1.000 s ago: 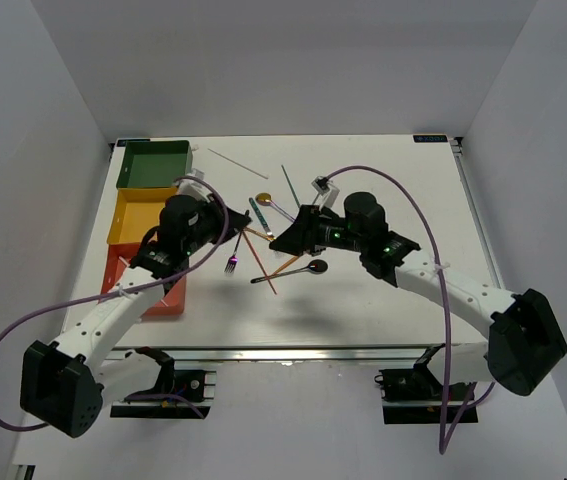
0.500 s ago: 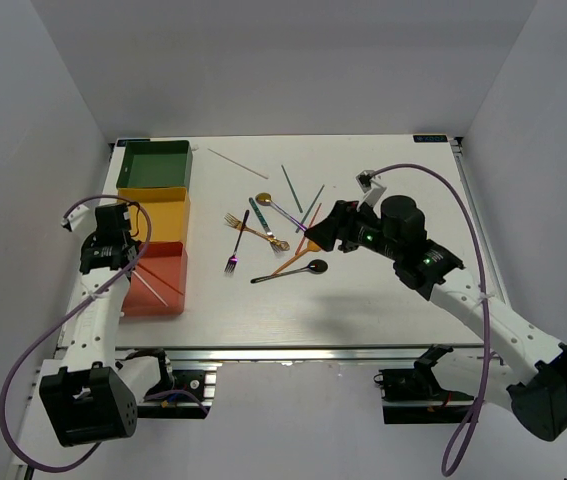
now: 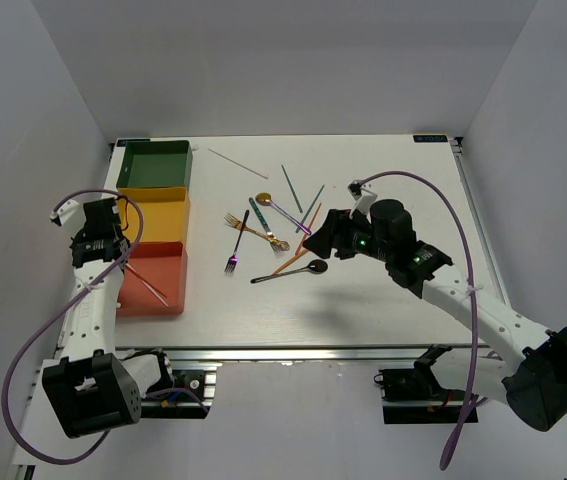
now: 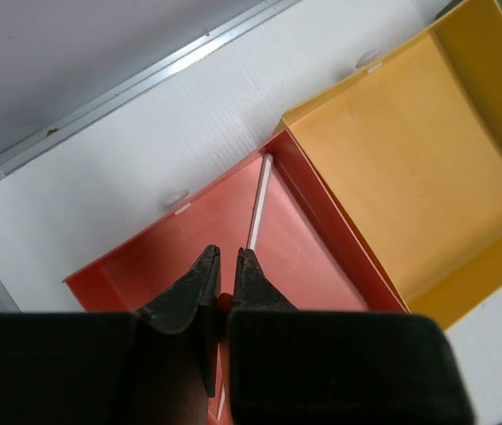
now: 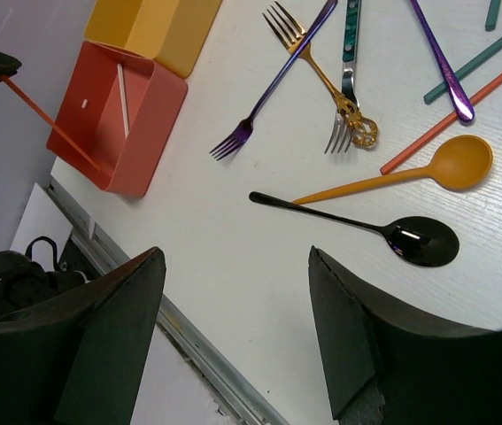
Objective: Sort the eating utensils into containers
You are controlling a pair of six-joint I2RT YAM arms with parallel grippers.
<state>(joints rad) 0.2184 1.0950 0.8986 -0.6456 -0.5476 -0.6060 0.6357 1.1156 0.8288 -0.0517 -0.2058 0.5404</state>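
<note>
My left gripper [image 3: 113, 256] hangs at the left edge of the orange-red tray [image 3: 153, 310], shut on an orange chopstick [image 5: 51, 122] that slants down into the tray. In the left wrist view its jaws [image 4: 226, 251] pinch the stick's end over the tray [image 4: 144, 266], where a white chopstick [image 4: 259, 199] lies. My right gripper [image 5: 235, 257] is open and empty above the table near a black spoon [image 5: 392, 235] and an orange spoon [image 5: 428, 168]. A purple fork [image 3: 235, 245], a gold fork [image 3: 253, 230] and teal chopsticks [image 3: 290, 188] lie mid-table.
The yellow tray [image 3: 148, 228] and dark green tray [image 3: 153, 178] stand in a column behind the orange-red one. A white chopstick [image 3: 236, 162] lies near the back. The table's near rail [image 5: 189, 345] runs well in front of my right gripper.
My left arm has swung from the table's middle to the left with the orange chopstick, now over the orange-red tray. My right arm pulled back right, then eased left again.
</note>
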